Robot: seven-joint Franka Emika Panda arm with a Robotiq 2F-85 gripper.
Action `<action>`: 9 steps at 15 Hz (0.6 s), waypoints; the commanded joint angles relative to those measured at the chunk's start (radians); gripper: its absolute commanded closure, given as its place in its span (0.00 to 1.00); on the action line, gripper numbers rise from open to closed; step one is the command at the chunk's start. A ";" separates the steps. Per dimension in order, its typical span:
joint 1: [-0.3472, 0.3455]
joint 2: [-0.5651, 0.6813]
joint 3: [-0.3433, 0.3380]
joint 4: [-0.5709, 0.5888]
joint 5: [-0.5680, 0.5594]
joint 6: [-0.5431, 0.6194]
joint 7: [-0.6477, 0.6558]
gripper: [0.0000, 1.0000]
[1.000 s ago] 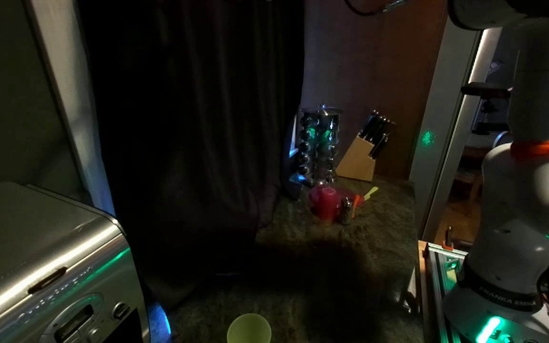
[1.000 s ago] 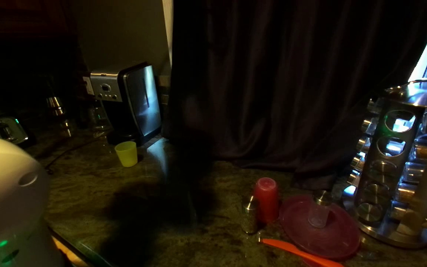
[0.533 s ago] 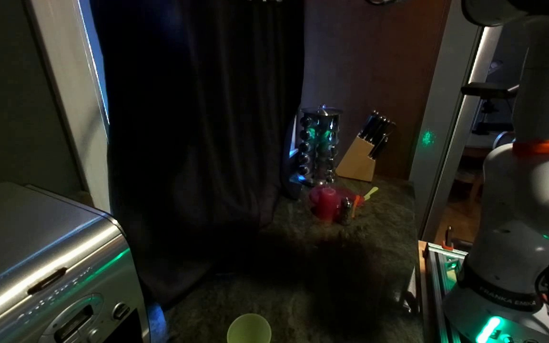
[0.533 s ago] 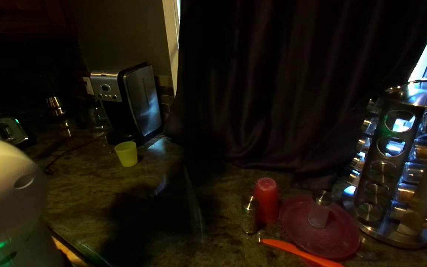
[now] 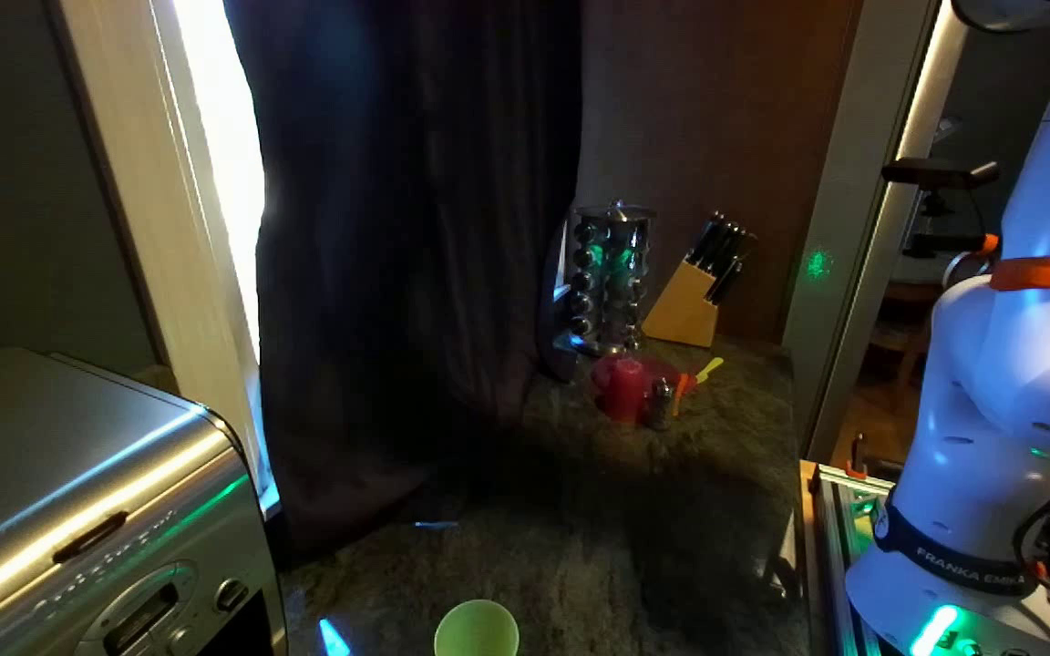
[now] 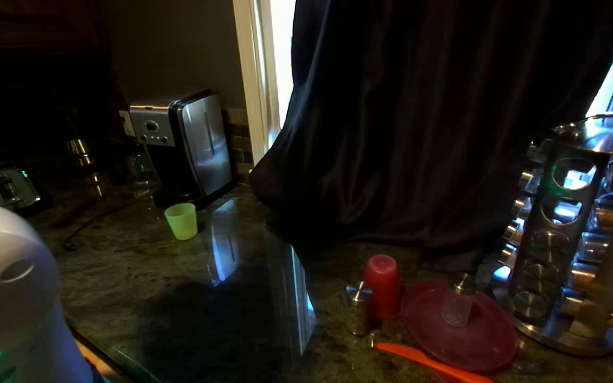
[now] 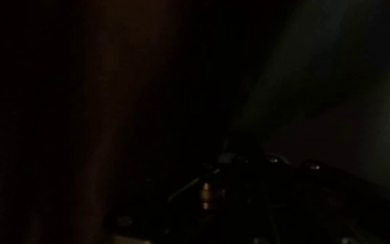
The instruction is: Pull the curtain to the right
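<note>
Gripping the tall, near-black fabric curtain (image 6: pixel 418 117) between narrowed jaws, just visible in the dim wrist view! Hanging along the far edge of the dark, mottled stone bench (image 6: pixel 125 276) in an exterior view, letting bright light (image 6: pixel 282 42) past!

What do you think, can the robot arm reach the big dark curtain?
Probably yes: the curtain seems to hang right at the gripper in the wrist view, with nothing seen between. It's very dark there, so I can't tell if it's gripped.
</note>
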 commanded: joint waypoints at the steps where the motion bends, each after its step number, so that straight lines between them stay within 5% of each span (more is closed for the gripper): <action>1: -0.049 -0.104 -0.041 -0.122 -0.057 -0.017 0.084 1.00; 8: -0.122 -0.170 -0.117 -0.256 -0.020 0.024 0.119 1.00; 9: -0.099 -0.176 -0.117 -0.277 0.029 0.037 0.063 0.77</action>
